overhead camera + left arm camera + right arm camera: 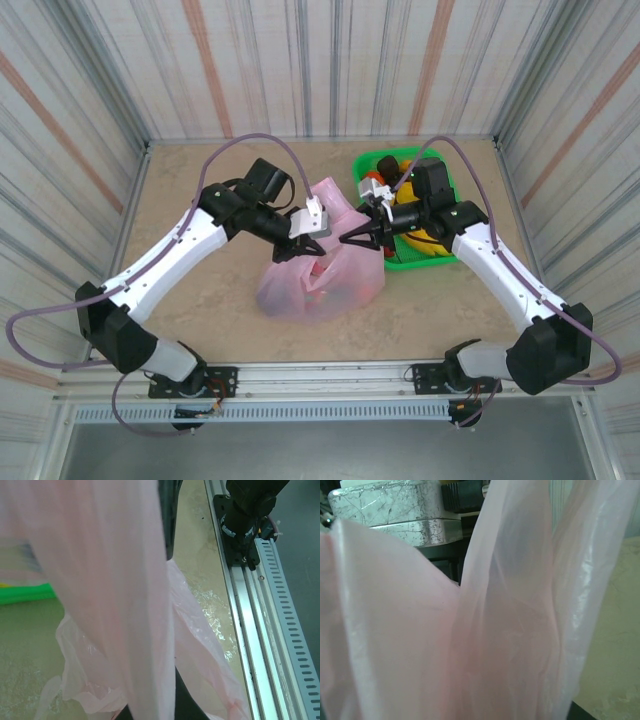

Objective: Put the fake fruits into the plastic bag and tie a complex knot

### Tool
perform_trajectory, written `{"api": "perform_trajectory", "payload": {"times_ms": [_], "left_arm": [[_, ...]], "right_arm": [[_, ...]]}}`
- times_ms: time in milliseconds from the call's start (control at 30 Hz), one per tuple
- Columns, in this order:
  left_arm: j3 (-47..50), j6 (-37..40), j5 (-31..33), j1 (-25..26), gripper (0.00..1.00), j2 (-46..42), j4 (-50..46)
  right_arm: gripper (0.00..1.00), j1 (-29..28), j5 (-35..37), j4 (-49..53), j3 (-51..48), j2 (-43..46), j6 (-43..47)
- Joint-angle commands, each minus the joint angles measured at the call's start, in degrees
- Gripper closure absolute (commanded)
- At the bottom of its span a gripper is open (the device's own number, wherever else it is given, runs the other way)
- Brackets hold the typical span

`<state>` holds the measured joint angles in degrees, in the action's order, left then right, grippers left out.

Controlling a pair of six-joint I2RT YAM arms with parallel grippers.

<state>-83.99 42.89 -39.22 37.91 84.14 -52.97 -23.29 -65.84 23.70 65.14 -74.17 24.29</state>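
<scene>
The pink plastic bag (318, 280) stands on the table between my two arms, and reddish fake fruits (335, 287) show through its film. My left gripper (310, 243) is shut on the bag's upper left film, which is pulled up taut. In the left wrist view the pink film (115, 590) runs down over a dark finger (192, 700). My right gripper (347, 239) is at the bag's upper right edge. Pink film (510, 630) covers its jaws in the right wrist view, so their state is unclear. Yellow bananas (417, 214) and an orange piece (375, 180) lie in the green tray (420, 262).
The green tray stands directly right of the bag, under my right arm. Striped walls close in the table at the back and both sides. The aluminium rail (260, 610) with the arm mounts runs along the near edge.
</scene>
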Motion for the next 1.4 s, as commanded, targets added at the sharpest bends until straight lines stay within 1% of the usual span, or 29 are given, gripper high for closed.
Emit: {"api": "perform_trajectory", "payload": {"times_ms": [0, 133, 267, 400, 533, 767, 800, 833, 867, 900, 967, 1067, 1167, 1233, 1333, 1367], "left_arm": [[-1.53, 0.99, 0.60, 0.16, 1.00, 0.50, -1.87], [-1.81, 0.53, 1.24, 0.18, 1.00, 0.32, -1.93], [-2.06, 0.08, 2.76, -0.14, 1.00, -0.10, -2.40], [-1.88, -1.04, 1.35, -1.78, 1.00, -0.97, -2.30], [-1.87, -1.66, 1.55, -2.60, 1.00, -1.67, -2.25], [-0.25, -2.45, 0.69, -4.21, 1.00, -3.34, -0.59], [0.02, -2.52, 0.27, -4.42, 0.96, -3.45, -0.36], [0.28, -2.68, -0.56, -4.68, 0.89, -3.62, -0.10], [0.46, -2.77, -1.65, -4.93, 0.84, -3.83, 0.13], [0.64, -2.88, -3.29, -5.44, 0.81, -4.09, 0.44], [1.29, -3.75, -7.09, -6.67, 0.70, -5.03, 1.84], [3.75, -5.72, -12.31, -8.55, 0.60, -7.89, 6.46], [8.19, -9.86, -17.58, -10.79, 0.51, -11.98, 15.05], [12.14, -15.16, -20.62, -13.09, 0.47, -14.75, 23.70], [16.93, -24.39, -19.47, -16.26, 0.39, -17.31, 36.42], [17.68, -26.49, -17.87, -17.05, 0.38, -17.44, 38.91]], "right_arm": [[0.68, -0.45, 0.04, -0.05, 1.92, 0.20, -0.39], [0.80, -0.45, 0.62, 0.11, 1.92, 0.37, -0.51], [0.99, -0.44, 1.11, 0.62, 1.76, 0.79, -0.39], [1.00, -0.44, 2.21, 0.60, 1.22, 1.56, -0.12], [1.00, -0.45, 2.90, 0.08, 0.80, 1.88, -0.21], [1.00, -0.45, 4.58, -3.02, -0.71, 3.09, -0.56], [1.00, -0.43, 4.74, -3.62, -0.88, 3.31, -0.79], [1.00, -0.50, 4.73, -4.36, -1.03, 3.44, -1.06], [1.00, -0.60, 4.84, -4.74, -1.15, 3.57, -1.22], [1.00, -0.56, 4.87, -4.84, -1.16, 3.58, -1.19], [1.00, -0.58, 4.98, -4.81, -1.17, 3.44, -1.18], [1.00, -0.60, 5.06, -4.81, -1.17, 3.32, -1.26], [1.00, -0.64, 5.21, -4.86, -1.26, 3.32, -1.27], [1.00, -0.71, 5.46, -5.11, -1.33, 3.45, -1.27], [1.00, -0.82, 5.46, -5.39, -1.52, 3.49, -1.27], [1.00, -0.82, 5.31, -5.42, -1.50, 3.37, -1.27]]}}
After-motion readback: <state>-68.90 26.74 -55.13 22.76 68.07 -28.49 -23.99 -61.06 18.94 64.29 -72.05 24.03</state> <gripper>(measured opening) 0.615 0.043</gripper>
